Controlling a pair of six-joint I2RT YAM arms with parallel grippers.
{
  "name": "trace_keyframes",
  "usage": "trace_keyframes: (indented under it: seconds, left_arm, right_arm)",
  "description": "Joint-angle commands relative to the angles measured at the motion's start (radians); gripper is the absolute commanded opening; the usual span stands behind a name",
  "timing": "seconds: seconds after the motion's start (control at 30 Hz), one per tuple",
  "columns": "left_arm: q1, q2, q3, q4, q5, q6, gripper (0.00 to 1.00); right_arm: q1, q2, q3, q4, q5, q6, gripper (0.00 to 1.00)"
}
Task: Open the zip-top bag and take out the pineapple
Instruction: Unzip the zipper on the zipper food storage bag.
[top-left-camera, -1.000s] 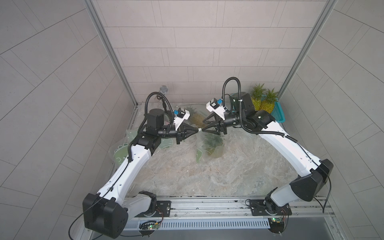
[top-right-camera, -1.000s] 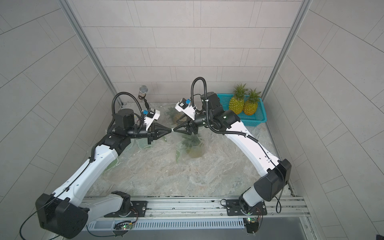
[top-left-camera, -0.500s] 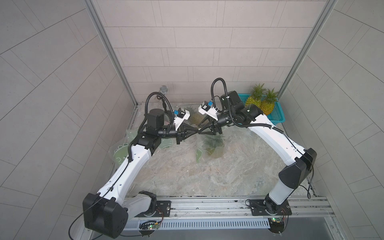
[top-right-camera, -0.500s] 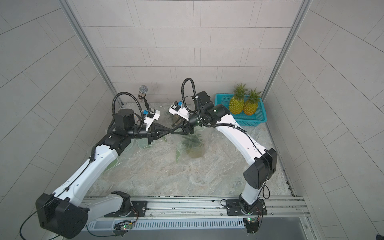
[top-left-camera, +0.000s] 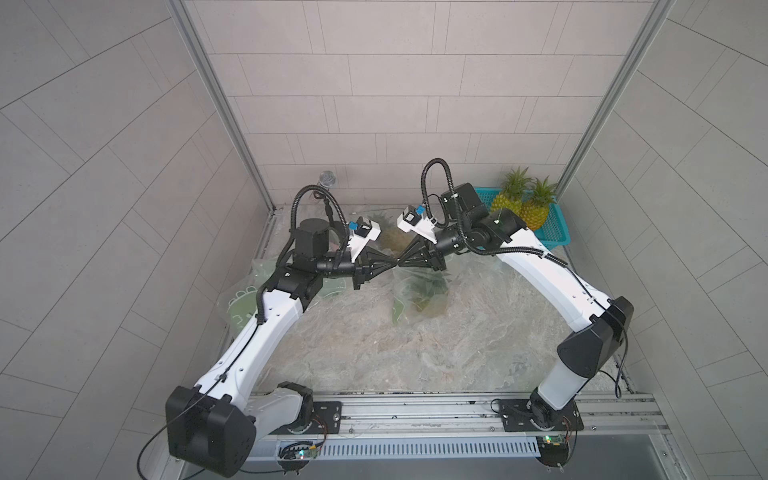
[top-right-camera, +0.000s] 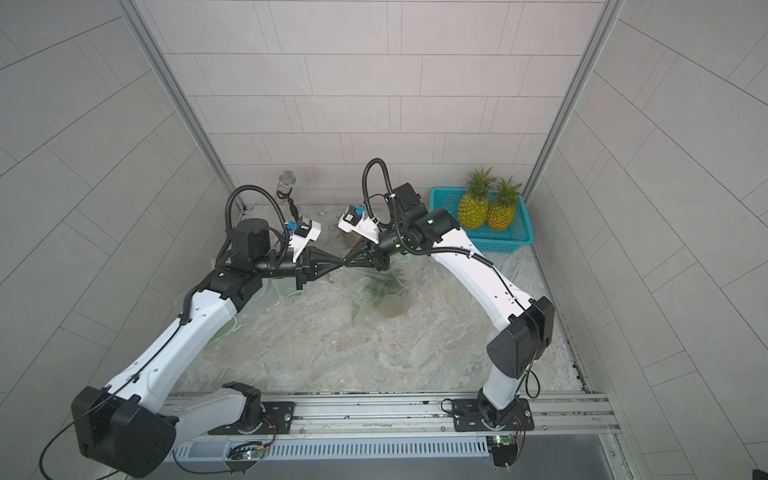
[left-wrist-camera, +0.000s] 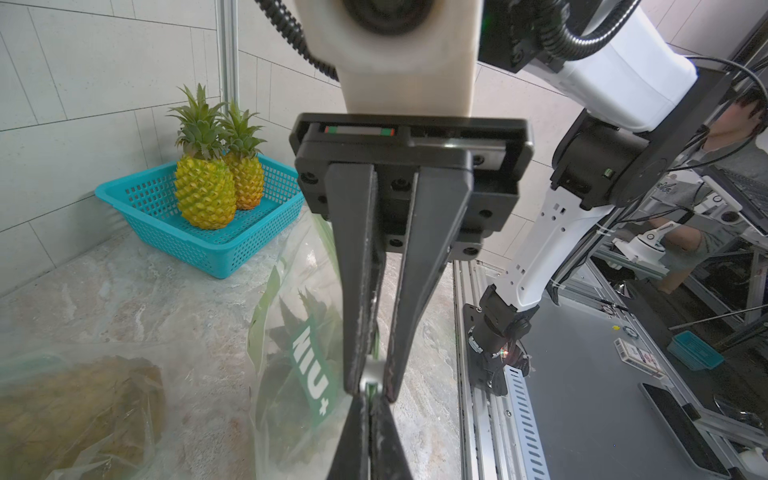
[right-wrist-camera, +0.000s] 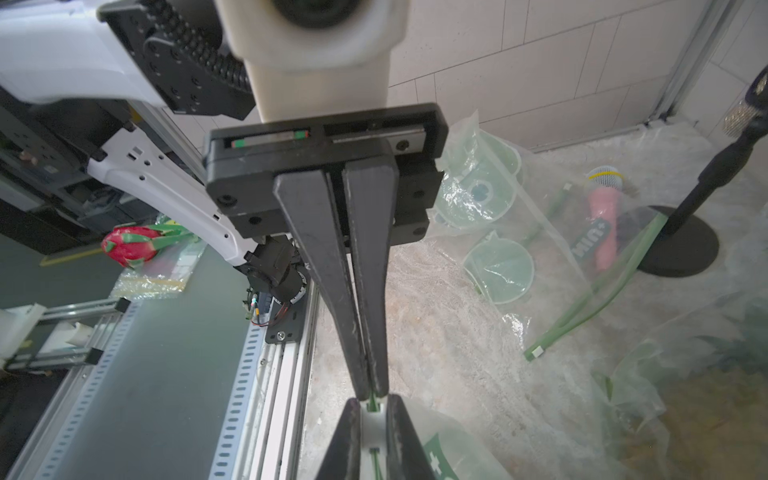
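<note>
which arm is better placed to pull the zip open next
Right. The right gripper pinches the white zip slider of the clear plastic zip-top bag; the left gripper is shut on the bag's green zip strip, anchoring it.

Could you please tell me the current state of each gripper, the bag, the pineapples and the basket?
left gripper: shut on the top edge of the zip-top bag.
right gripper: shut on the same edge, tips facing the left gripper's.
zip-top bag: hanging from both grippers; whether the zip is open cannot be told.
bagged pineapple: inside the bag.
teal basket: on the table, holding two upright pineapples.
</note>
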Motion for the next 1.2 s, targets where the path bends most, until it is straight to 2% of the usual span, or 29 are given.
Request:
trace_keyframes:
  seconds: [0.0, 0.17, 0.4, 0.8, 1.17]
  left_arm:
    - [-0.001, -0.025, -0.003, 0.042, 0.013, 0.007, 0.00]
    - [0.006, -0.035, -0.004, 0.043, 0.000, 0.009, 0.00]
    - [0.023, -0.049, -0.002, 0.045, -0.034, 0.005, 0.00]
    - [0.062, -0.063, -0.001, 0.063, -0.091, -0.025, 0.00]
    - [0.081, -0.063, 0.018, 0.000, -0.198, -0.013, 0.00]
  right_arm:
    - [0.006, 0.003, 0.016, -0.021, 0.017, -0.011, 0.08]
    - [0.006, -0.021, 0.011, -0.016, 0.096, -0.008, 0.04]
    - [-0.012, -0.065, 0.000, -0.024, 0.202, -0.014, 0.03]
    - [-0.059, -0.098, -0.007, -0.111, 0.282, -0.060, 0.03]
    - [-0.072, -0.178, -0.076, -0.116, 0.370, -0.060, 0.04]
